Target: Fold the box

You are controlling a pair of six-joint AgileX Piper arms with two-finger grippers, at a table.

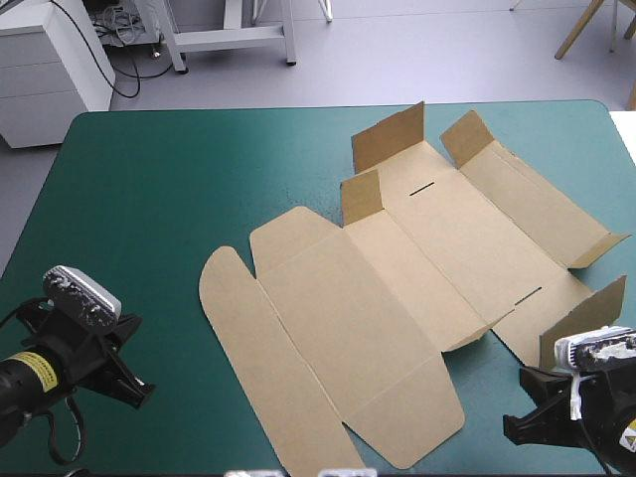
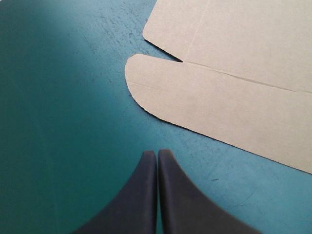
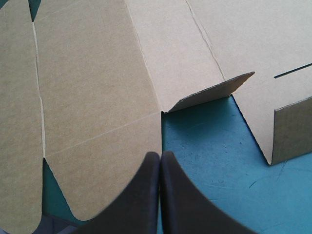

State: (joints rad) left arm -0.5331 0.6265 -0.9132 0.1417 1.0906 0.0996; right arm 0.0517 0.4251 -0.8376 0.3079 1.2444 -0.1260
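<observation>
The brown box lies as a cut sheet across the middle and right of the desk, mostly flat, a few small flaps at its far end standing up. The left tool, at the near left corner, has its black fingers pressed together on nothing, the box's rounded flap ahead and apart. The right tool, also pinched together and empty, has its tips well above the desk, clear of the cardboard
</observation>
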